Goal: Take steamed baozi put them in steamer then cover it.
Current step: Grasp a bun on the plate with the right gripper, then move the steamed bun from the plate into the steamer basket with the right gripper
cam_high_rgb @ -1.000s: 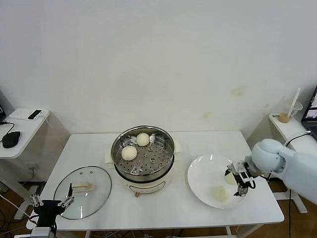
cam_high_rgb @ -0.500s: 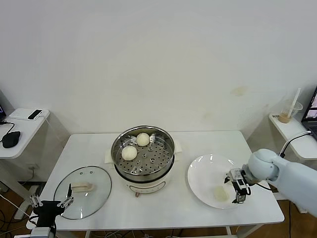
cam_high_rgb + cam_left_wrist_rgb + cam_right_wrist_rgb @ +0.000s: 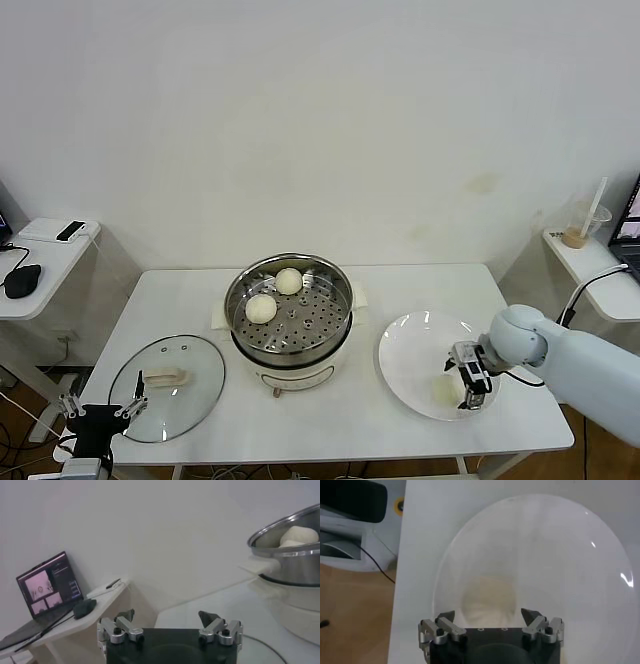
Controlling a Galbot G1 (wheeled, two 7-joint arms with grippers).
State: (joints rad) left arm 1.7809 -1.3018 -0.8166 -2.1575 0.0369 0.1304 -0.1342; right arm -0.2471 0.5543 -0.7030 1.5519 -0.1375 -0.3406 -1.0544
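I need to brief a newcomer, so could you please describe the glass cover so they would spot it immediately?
Start at the steel steamer in the middle of the white table. On the robot's left of it, near the front edge, lies the cover: a flat clear glass disc with a metal rim and cream handle, unlike the opaque white plate opposite.

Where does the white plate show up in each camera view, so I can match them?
Head view: the white plate lies on the table, right of the steamer, under the right gripper.
Left wrist view: not in it; the steamer shows.
Right wrist view: the plate fills most of the picture.
Shared landmark: the bun on the plate, at the right gripper.
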